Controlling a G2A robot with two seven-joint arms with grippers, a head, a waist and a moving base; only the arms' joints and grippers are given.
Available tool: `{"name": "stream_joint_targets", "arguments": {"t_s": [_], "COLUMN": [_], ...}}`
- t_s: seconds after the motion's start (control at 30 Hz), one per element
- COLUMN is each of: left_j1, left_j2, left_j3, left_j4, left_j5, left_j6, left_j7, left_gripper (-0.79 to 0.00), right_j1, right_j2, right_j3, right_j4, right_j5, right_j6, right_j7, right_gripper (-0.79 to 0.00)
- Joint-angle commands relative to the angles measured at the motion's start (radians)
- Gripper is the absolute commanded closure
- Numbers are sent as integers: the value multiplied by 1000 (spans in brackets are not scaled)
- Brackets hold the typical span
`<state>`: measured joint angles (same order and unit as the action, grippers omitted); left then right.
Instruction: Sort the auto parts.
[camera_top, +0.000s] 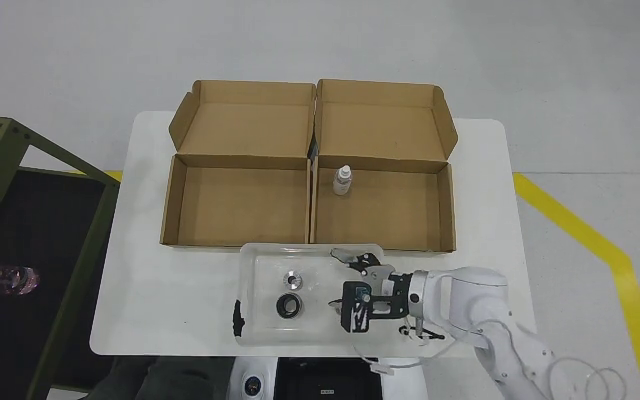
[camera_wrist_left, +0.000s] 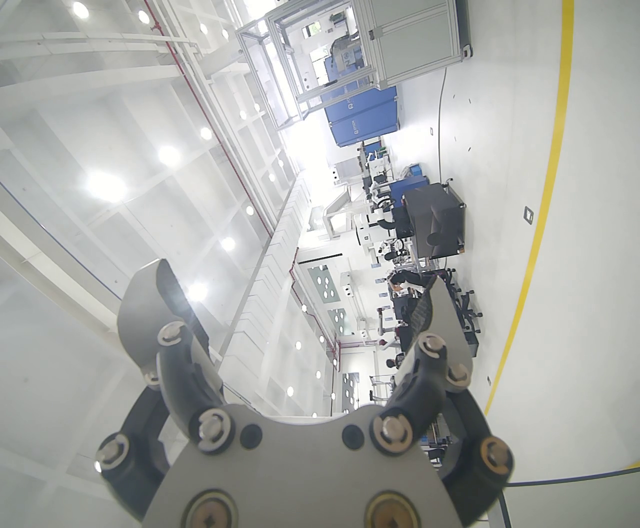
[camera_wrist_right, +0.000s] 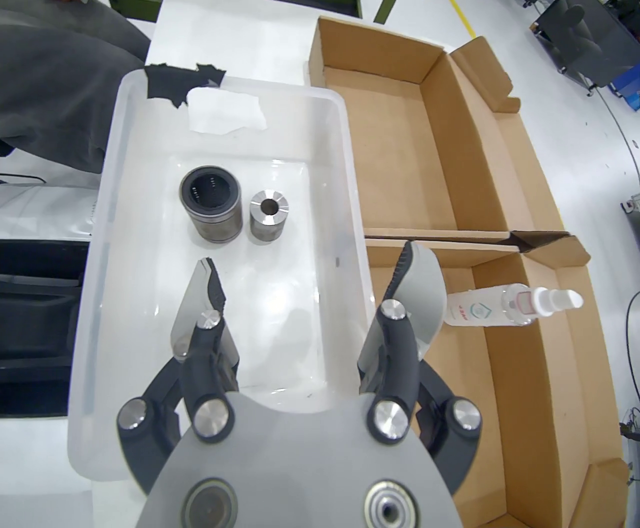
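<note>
Clear plastic makes up the bin (camera_top: 300, 248) at the near edge of the white table (camera_top: 140, 280); inside it a dark cylindrical bearing (camera_wrist_right: 211, 204) stands upright just beside a smaller steel bushing (camera_wrist_right: 269, 215), also on end, the two close together but apart; a strip of black tape (camera_wrist_right: 180, 82) sticks to the bin's rim; the right gripper (camera_wrist_right: 308, 255) hangs over the bin's right part with its fingers spread wide and nothing between them, well short of both parts; beyond the bin lie two open boxes side by side; the left cardboard box (camera_top: 238, 205) has a bare floor; the right cardboard box (camera_top: 380, 205) holds a white spray bottle (camera_wrist_right: 505, 305) standing upright; the left gripper (camera_wrist_left: 296, 274) points up at the hall's ceiling, fingers apart and holding nothing.
</note>
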<state>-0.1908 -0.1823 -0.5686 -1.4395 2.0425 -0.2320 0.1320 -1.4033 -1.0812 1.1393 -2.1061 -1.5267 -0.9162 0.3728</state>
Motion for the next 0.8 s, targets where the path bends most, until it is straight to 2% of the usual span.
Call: {"name": "stream_joint_targets", "arguments": {"t_s": [0.0,0.27,0.77], "left_j1": [0,0,0], "left_j2": [0,0,0], "left_j3": [0,0,0], "left_j4": [0,0,0], "left_j5": [0,0,0], "left_j6": [0,0,0], "left_j7": [0,0,0], "left_gripper": [-785,-785,-785], "right_j1": [-10,-39,-28], "right_j2": [2,11,20], "right_j3": [-13,-51,-103], "right_j4": [-3,-16,10], "right_j5": [-21,-110,-195], "right_j6": [-1,-24,-57], "right_j7": [2,26,97], "right_gripper": [-570,-548,-416]}}
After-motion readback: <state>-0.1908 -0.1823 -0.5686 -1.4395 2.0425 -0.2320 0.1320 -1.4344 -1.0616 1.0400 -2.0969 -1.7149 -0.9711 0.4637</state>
